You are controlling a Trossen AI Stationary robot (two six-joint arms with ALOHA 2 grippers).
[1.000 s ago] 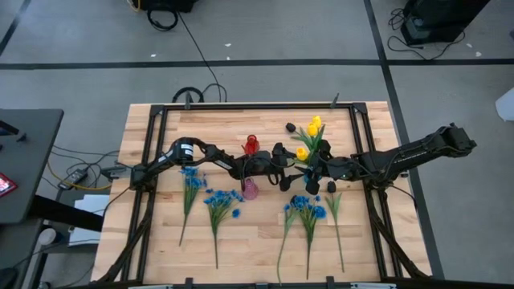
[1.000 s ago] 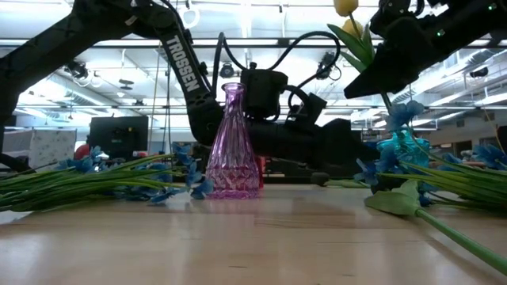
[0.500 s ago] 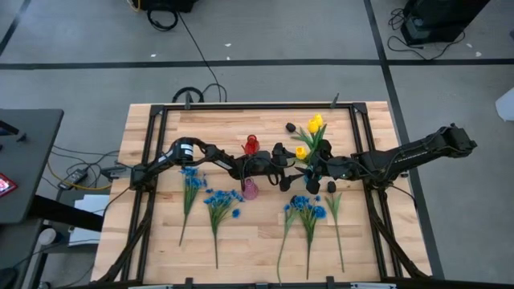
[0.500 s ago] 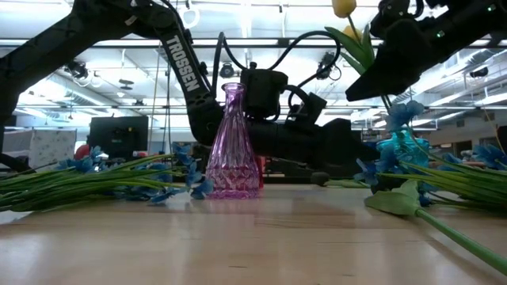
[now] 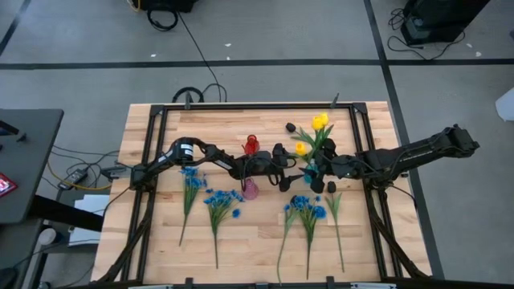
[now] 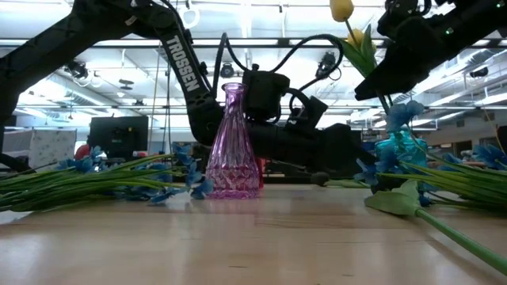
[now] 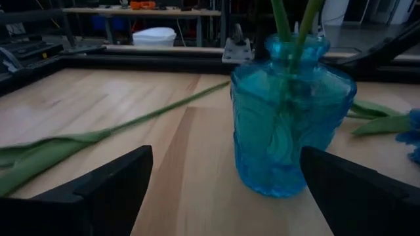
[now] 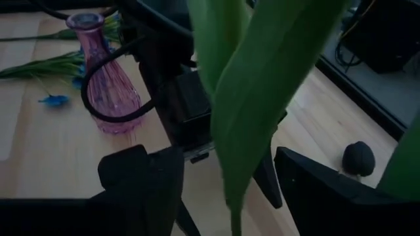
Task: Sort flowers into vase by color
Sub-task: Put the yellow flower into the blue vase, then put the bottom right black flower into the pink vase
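From overhead I see my right end effector [image 5: 320,170] right of center, letting go of the yellow tulips [image 5: 320,122], stems upright over the blue vase [image 5: 308,172]. Level with the tabletop, the buds [image 6: 341,9] sit upper right, above that vase [image 6: 400,148]. My left end effector [image 7: 223,190], fingers apart, faces the vase [image 7: 289,118] with stems inside.

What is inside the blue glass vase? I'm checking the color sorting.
Two green stems stand in the blue glass vase. The low view shows yellow tulip buds above it. The vase's patterned glass blurs the stems' lower ends.
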